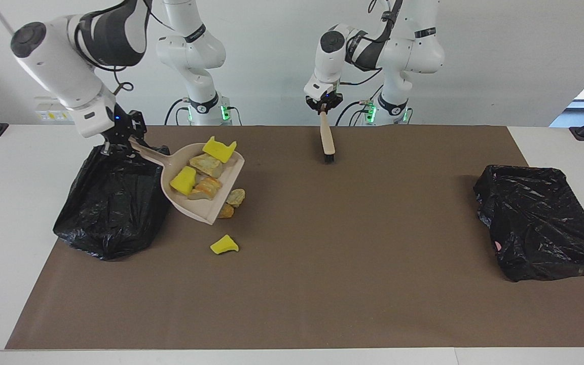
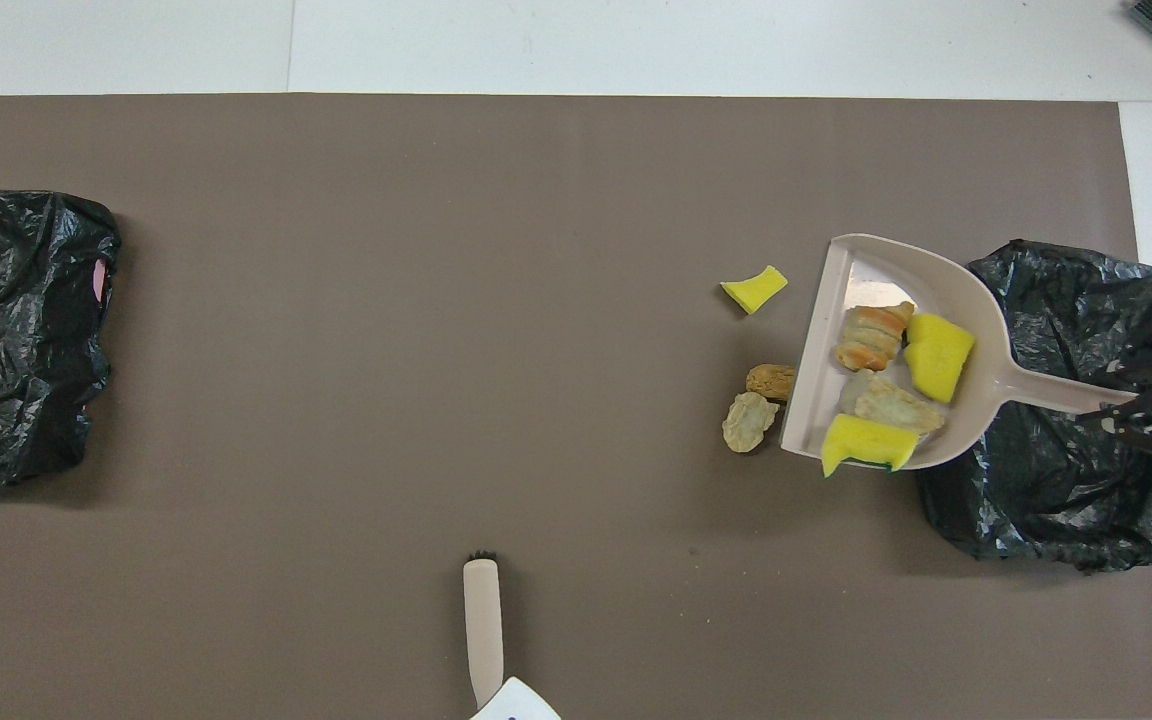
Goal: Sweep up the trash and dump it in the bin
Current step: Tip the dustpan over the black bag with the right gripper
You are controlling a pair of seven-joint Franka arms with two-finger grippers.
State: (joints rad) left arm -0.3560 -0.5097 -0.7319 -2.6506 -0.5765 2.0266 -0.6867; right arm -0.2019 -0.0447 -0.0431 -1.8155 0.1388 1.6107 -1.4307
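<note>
Beige dustpan (image 1: 198,195) mouth toward left arm's end

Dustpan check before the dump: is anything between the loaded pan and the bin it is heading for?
Nothing visible. The dustpan, held by its handle in the right end effector, hangs right beside the black-bagged bin, whose open top shows no cover. Three scraps lie on the mat.

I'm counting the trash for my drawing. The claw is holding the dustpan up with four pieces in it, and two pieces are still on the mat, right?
Almost. Three pieces are still on the mat, not two: a yellow sponge chunk and two bread lumps beside the dustpan, as the overhead view shows. The right claw does hold the dustpan, with four pieces in it.
</note>
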